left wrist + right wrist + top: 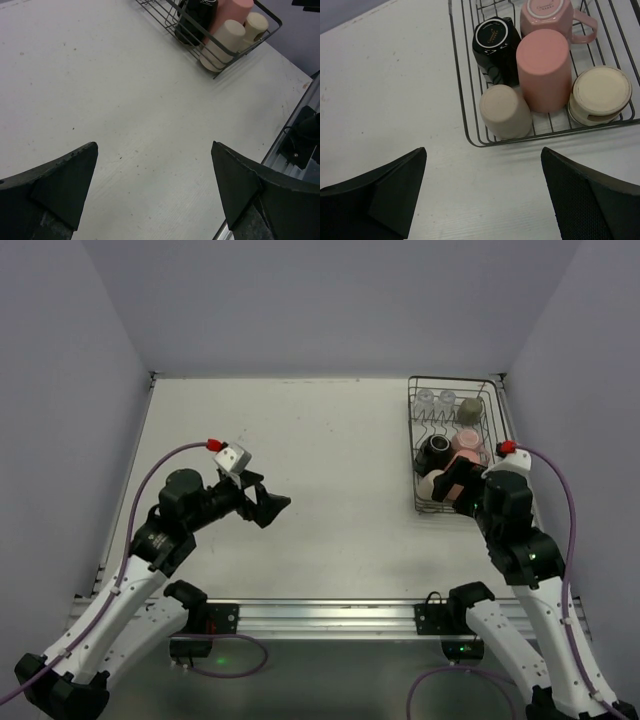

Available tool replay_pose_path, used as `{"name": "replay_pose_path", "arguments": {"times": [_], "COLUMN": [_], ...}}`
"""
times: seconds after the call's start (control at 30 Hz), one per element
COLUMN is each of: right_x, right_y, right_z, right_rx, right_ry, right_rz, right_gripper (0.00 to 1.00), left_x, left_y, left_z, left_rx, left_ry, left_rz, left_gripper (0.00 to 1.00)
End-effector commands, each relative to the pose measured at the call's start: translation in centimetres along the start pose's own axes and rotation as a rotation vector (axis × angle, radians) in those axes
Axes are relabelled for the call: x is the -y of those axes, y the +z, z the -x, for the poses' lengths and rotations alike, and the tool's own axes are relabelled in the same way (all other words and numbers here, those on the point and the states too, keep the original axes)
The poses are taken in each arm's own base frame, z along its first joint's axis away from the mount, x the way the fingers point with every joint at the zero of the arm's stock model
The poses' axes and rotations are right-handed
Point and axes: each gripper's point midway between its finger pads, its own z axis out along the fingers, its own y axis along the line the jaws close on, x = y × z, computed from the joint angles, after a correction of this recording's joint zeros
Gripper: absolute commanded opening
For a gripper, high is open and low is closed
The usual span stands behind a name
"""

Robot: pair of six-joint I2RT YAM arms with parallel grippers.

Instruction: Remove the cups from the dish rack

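The black wire dish rack [461, 85] sits far right on the desk [300, 460]. Packed at its near end: salmon-pink tumbler [543, 67], tan cup [505, 111], black mug [495, 47], cream cup [600, 92].

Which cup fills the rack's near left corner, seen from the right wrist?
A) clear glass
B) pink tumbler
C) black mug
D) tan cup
D: in the right wrist view the tan cup lies in that corner of the rack, with the black mug behind it and the pink tumbler to its right.
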Motion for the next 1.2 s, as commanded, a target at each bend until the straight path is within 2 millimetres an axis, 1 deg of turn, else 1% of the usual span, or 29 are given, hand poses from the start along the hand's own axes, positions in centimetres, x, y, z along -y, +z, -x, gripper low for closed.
{"name": "replay_pose_path", "arguments": {"times": [0.0,0.07,0.1,0.17,0.23,0.27,0.3,0.33,0.43,0.47,0.57,0.6,0.67,0.7,0.77,0.8,1.03,1.17], "right_x": [1.1,1.2,1.2,0.8,0.8,0.9,1.0,1.0,1.0,1.2,1.8,2.0,2.6,2.4,3.1,3.2,4.5,5.7], "right_y": [1.3,1.8,2.4,2.9,3.9,4.1,4.4,5.1,6.1,6.8,7.9,8.0,8.7,9.0,9.4,10.0,13.1,14.2], "right_z": [0.1,0.5,0.4,0.6,0.7,0.7,0.9,0.8,0.7,0.2,0.4,1.1,1.8,2.4,2.9,3.1,3.0,2.6], "right_rx": [-0.006,0.002,-0.012,-0.014,-0.027,-0.029,-0.028,-0.035,-0.047,-0.067,-0.076,-0.055,-0.041,-0.025,-0.011,-0.016,-0.056,-0.076], "right_ry": [-0.014,-0.018,-0.025,-0.025,-0.037,-0.042,-0.045,-0.056,-0.071,-0.083,-0.097,-0.094,-0.08,-0.068,-0.06,-0.059,-0.032,0.003], "right_rz": [-0.087,-0.106,-0.116,-0.113,-0.137,-0.15,-0.163,-0.174,-0.186,-0.206,-0.262,-0.284,-0.302,-0.289,-0.316,-0.331,-0.362,-0.361], "right_gripper": [0.99,0.99,0.99,0.99,0.99,0.99,0.99,0.99,0.99,0.99,0.99,0.98,0.96,0.95,0.95,0.95,0.97,0.96], "left_x": [0.6,0.7,0.6,0.3,-0.7,-0.9,-1.0,-1.2,-1.0,-1.0,-0.9,-0.9,-0.9,-0.9,-0.9,-0.9,-1.0,-0.9], "left_y": [-0.5,-0.6,-0.7,-0.9,-1.1,-1.1,-1.2,-1.2,-1.2,-1.1,-1.1,-1.1,-1.0,-1.0,-0.9,-0.9,-0.8,-0.7], "left_z": [1.4,1.4,1.4,1.7,1.9,2.0,2.0,1.9,1.9,1.8,1.8,1.7,1.7,1.6,1.6,1.5,1.4,1.3], "left_rx": [0.024,0.025,0.029,0.039,0.053,0.057,0.06,0.06,0.061,0.06,0.058,0.056,0.054,0.051,0.048,0.045,0.042,0.037], "left_ry": [0.023,0.024,0.027,0.027,0.013,0.01,0.008,0.003,0.003,0.003,0.003,0.004,0.001,0.001,-0.001,-0.001,-0.003,-0.006], "left_rz": [-0.025,-0.024,-0.02,0.006,0.074,0.087,0.096,0.105,0.098,0.096,0.095,0.094,0.091,0.089,0.091,0.091,0.09,0.086], "left_gripper": [1.0,1.0,1.0,1.0,1.0,1.0,1.0,1.0,1.0,1.0,1.0,1.0,1.0,1.0,1.0,1.0,1.0,1.0]}}
